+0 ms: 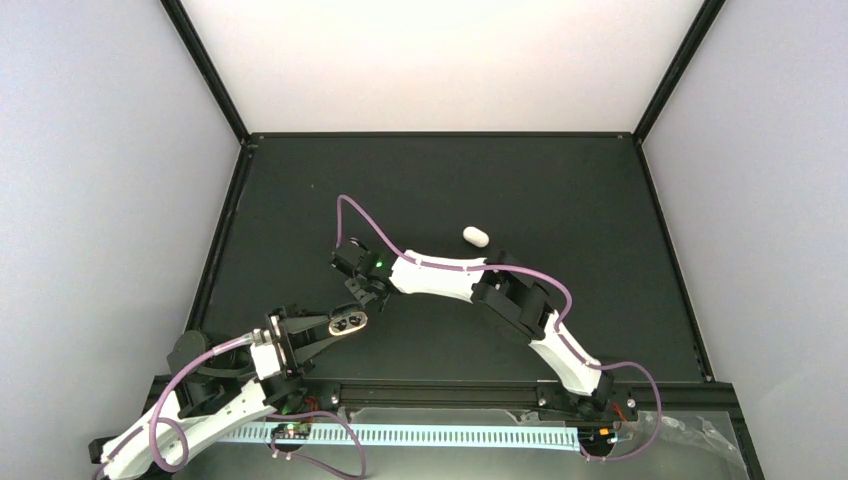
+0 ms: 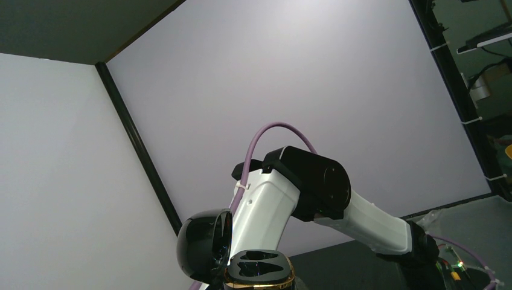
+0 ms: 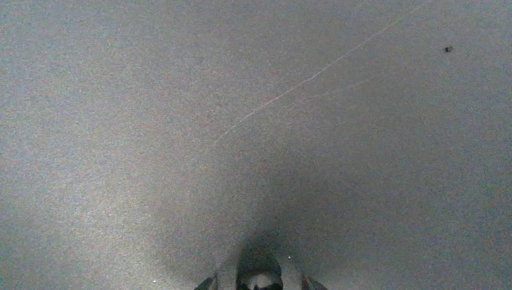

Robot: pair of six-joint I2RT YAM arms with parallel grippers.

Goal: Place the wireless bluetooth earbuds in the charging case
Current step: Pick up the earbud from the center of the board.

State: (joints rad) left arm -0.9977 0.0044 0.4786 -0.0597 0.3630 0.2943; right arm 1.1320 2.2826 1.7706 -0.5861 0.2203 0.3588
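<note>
Gripping the charging case (image 1: 348,322) in my left gripper (image 1: 333,325), jaws clamped tight on it, I hold it over the near left of the table (image 1: 450,180) with its two dark sockets facing up. My right gripper (image 1: 365,290) points down just beyond the case, close over the table, and I cannot tell how wide its jaws stand. A white oval (image 1: 475,236) lies well apart, beyond my right arm (image 1: 445,277).
</note>
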